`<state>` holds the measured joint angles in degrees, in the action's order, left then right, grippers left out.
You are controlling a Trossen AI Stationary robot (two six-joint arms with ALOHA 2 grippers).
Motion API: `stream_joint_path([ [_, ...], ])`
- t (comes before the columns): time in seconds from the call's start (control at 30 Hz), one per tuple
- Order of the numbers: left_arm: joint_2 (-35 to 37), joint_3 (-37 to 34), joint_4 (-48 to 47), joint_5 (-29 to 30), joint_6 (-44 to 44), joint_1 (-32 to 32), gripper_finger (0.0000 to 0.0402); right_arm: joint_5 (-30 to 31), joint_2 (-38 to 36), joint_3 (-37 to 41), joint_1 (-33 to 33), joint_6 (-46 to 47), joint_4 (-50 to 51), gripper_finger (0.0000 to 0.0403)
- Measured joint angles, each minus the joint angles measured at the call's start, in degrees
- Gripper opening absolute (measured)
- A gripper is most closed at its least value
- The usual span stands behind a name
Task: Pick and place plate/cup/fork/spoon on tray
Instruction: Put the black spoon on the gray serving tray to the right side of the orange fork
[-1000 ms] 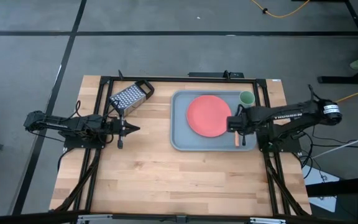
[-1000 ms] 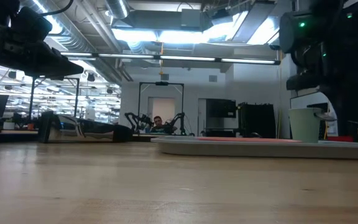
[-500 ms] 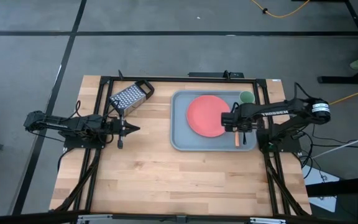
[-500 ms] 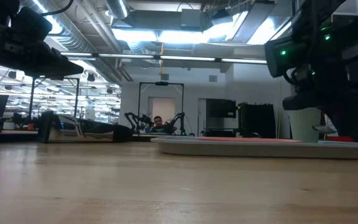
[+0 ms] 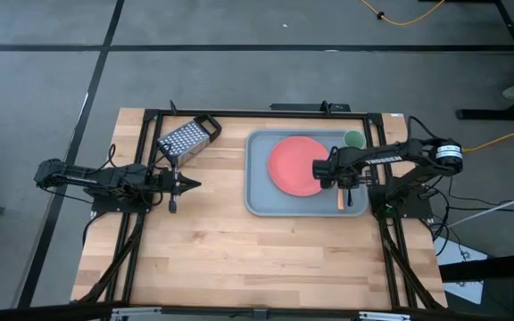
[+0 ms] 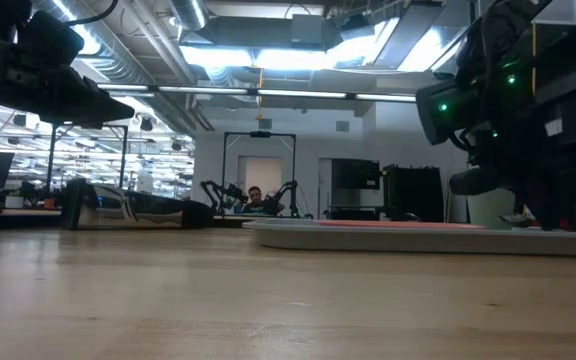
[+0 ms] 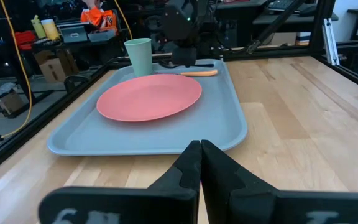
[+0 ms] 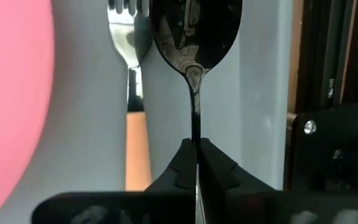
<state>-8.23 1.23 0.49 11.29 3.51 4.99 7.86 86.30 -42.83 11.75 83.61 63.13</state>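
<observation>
Dark spoon (image 8: pixel 194 37), pinched by the right tool (image 8: pixel 196 163), lies parallel beside the fork (image 8: pixel 133 93).

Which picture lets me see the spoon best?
The right wrist view. The dark spoon fills it, its thin handle pinched in the right gripper, beside the fork on the tray. In the high view the arm covers the spoon. The left wrist view shows only a far dark sliver, and the low view hides it.
</observation>
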Motion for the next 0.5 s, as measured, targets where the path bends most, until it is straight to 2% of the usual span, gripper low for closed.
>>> stream_joint_path([
  [0.2,0.0,0.0,0.0,0.0,0.0,0.0,0.0,0.0,0.3,0.0,0.5,0.1,-0.8,0.0004],
  [0.5,0.0,0.0,0.0,0.0,0.0,0.0,0.0,0.0,0.3,0.0,0.5,0.1,-0.7,0.0036],
])
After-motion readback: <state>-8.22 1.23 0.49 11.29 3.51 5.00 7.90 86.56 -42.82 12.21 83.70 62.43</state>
